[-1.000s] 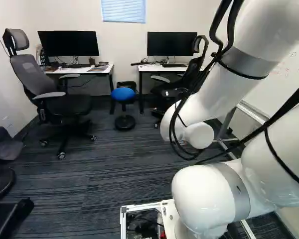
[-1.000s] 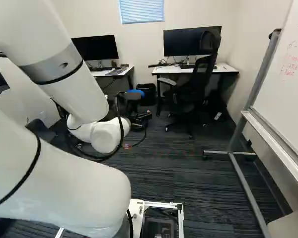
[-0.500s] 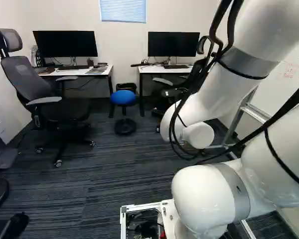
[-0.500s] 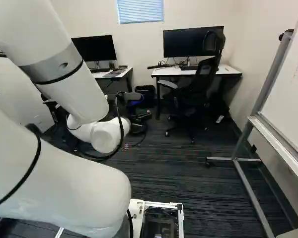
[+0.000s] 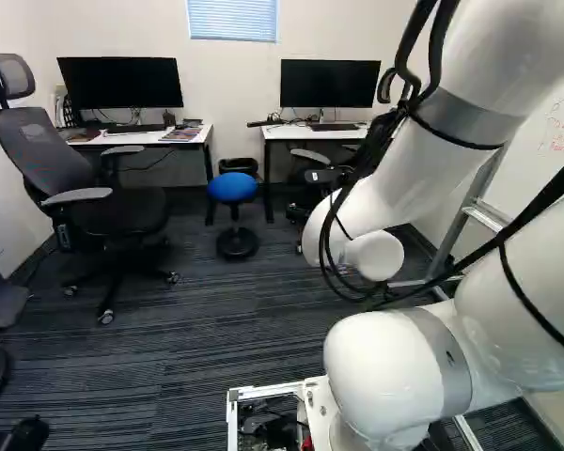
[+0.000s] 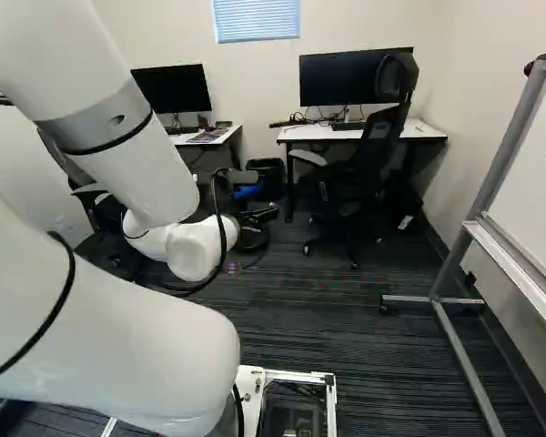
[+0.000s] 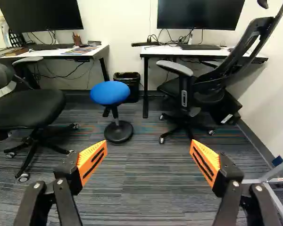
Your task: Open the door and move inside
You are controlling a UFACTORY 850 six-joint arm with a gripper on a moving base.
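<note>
No door or door frame shows in any view. Past the arm's white wrist, part of the black gripper [image 6: 257,215] is visible in the right base view, its fingertips not distinguishable there. In the wrist view the gripper [image 7: 148,147] is open, its orange-padded fingers wide apart with only carpet [image 7: 148,183] seen between them. Nothing is held. Ahead lies the inside of a room, with a back wall [image 5: 230,85] beyond two desks.
A blue stool [image 7: 110,93] stands ahead, near a black bin [image 7: 127,84]. Office chairs [image 5: 122,209] [image 6: 369,150] stand by the left desk [image 5: 150,137] and right desk [image 6: 300,133]. A wheeled whiteboard [image 6: 541,187] flanks the right side, its foot [image 6: 464,364] reaching over the carpet.
The base has moved forward: the left chair slides outward to the left and the whiteboard to the right, while the desks look slightly nearer. The arm keeps its pose against its lowest joint.
</note>
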